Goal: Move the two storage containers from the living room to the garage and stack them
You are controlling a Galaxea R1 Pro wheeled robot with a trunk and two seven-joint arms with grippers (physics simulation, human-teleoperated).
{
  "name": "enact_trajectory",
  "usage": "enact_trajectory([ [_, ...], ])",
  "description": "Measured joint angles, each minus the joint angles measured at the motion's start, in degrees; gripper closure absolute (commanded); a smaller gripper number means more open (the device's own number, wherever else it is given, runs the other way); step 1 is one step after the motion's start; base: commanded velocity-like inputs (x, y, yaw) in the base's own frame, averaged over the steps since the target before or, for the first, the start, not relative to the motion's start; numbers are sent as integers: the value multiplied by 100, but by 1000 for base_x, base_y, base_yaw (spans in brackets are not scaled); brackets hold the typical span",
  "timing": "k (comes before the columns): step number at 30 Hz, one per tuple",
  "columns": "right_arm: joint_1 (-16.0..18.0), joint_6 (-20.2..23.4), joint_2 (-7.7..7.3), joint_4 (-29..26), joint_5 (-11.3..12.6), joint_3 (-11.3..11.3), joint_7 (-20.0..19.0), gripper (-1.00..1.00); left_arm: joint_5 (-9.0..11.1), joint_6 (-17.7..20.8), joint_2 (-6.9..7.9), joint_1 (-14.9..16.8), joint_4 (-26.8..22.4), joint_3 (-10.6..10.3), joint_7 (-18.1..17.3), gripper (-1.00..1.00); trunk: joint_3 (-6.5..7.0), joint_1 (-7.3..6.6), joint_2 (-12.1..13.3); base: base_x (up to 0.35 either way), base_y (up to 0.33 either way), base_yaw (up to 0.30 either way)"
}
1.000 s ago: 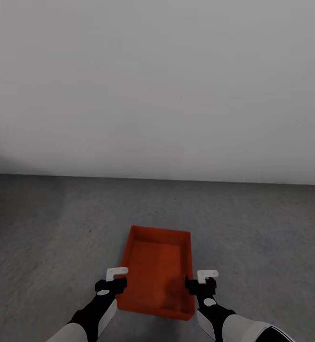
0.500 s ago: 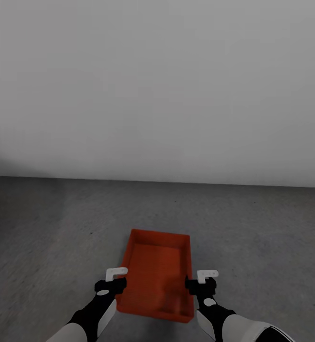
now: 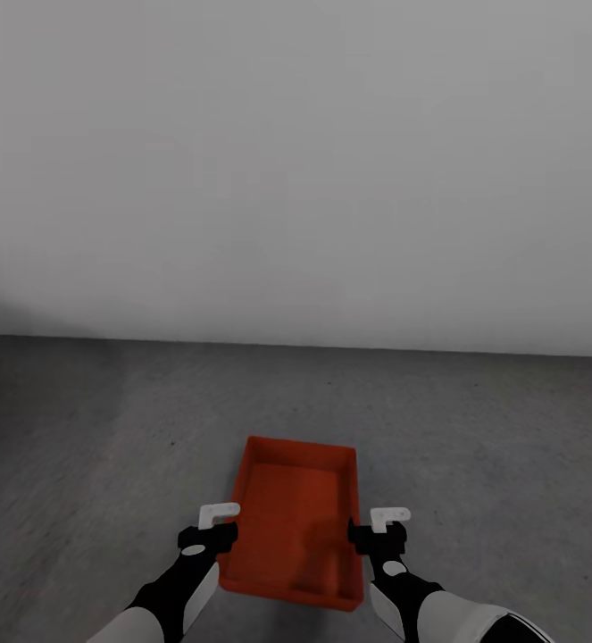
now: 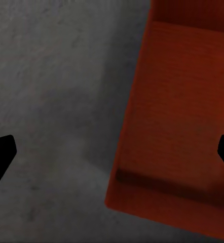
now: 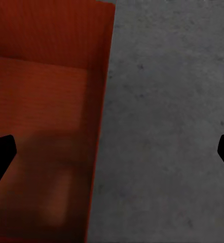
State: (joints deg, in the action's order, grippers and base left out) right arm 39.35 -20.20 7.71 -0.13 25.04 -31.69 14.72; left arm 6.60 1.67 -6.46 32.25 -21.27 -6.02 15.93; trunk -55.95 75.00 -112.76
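Head view: one orange-red storage container sits low centre of frame on the dark grey floor, w/ a plain pale wall filling the upper half. Left gripper and right gripper flank its long sides — both released, fingers spread wide, each straddling a side wall of the container in the wrist views.

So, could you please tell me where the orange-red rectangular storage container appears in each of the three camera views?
Head view: orange-red rectangular storage container low at centre, between both grippers.
Left wrist view: its corner and inside take up the picture's right side.
Right wrist view: its wall and inside take up the picture's left side.
Shared landmark: the dark grey floor beside it.
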Motion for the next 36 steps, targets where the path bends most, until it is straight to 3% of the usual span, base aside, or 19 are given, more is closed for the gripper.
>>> enact_trajectory([
  [24,-1,-5,9,0,-5,0,2,-100,-2,68,-6,0,27,-5,13,-100,431,-527,963,0,0,0],
  [36,0,-5,9,0,-1,0,4,-100,61,278,-9,0,22,-26,277,-100,646,-791,1444,0,0,0],
])
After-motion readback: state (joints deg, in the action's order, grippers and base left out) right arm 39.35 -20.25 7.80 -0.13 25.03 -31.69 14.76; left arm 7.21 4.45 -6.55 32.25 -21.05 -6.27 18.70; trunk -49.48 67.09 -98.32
